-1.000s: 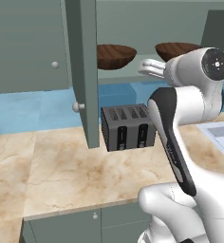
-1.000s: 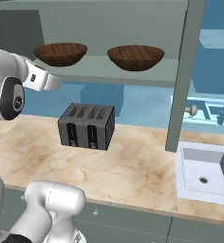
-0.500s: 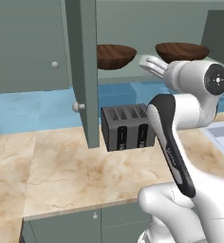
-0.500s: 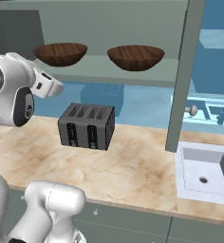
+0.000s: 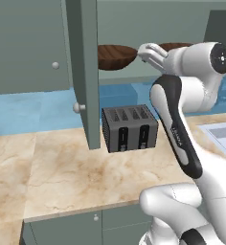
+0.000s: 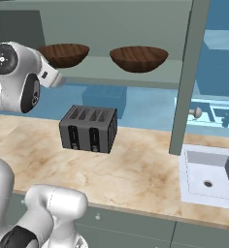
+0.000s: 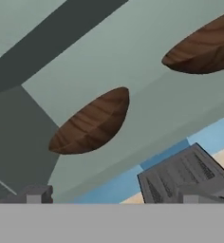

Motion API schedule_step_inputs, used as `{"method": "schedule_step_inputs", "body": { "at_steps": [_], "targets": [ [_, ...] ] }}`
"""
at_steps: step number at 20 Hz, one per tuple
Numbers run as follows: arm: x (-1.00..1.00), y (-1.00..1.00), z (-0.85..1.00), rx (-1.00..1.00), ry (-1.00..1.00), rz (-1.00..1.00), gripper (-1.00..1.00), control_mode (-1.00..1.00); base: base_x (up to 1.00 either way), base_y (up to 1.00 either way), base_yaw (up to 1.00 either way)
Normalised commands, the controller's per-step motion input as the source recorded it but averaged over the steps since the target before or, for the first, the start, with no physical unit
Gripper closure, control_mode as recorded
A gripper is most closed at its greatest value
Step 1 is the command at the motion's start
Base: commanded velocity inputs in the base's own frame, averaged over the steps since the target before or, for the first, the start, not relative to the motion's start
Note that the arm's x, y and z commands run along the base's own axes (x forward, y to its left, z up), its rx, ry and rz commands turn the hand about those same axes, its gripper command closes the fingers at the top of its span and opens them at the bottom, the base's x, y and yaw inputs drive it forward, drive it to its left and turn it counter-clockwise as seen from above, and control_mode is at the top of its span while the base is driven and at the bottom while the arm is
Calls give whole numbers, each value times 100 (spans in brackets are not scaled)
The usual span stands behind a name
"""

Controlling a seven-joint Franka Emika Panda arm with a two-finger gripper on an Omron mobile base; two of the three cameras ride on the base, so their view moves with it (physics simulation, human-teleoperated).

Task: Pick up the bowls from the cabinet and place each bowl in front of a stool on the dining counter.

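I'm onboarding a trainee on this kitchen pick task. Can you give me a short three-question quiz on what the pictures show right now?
1. True or false: both bowls sit on the cabinet shelf.
2. Which appliance stands on the worktop below the shelf: (a) kettle, (b) toaster, (c) blender?
3. Fill in: the gripper's jaws are ____ and hold nothing.

Key
1. True: left bowl and right bowl both rest there.
2. b, the toaster.
3. Open: the gripper is empty, near the left bowl.

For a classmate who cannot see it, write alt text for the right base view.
Two shallow round dark brown wooden bowls, one left and one right, sit apart on the pale shelf of an open grey-green wall cabinet. Below stands a dark grey four-slot toaster on a beige marble worktop, the white robot arm at left.
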Motion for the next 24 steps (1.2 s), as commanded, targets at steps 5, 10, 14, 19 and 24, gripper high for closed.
{"method": "schedule_step_inputs", "body": {
  "at_steps": [5, 10, 14, 19, 24],
  "targets": [
    [15, 22, 1, -8, 7, 19, -100, -100, 0, 0, 0],
    [10, 29, -9, -9, 1, 11, -100, -100, 0, 0, 0],
    [9, 13, 0, -8, 0, 0, -100, -100, 0, 0, 0],
    [18, 2, 0, -4, 0, -3, -100, -100, 0, 0, 0],
    [22, 0, -6, 0, 0, -3, -100, -100, 0, 0, 0]
  ]
}}
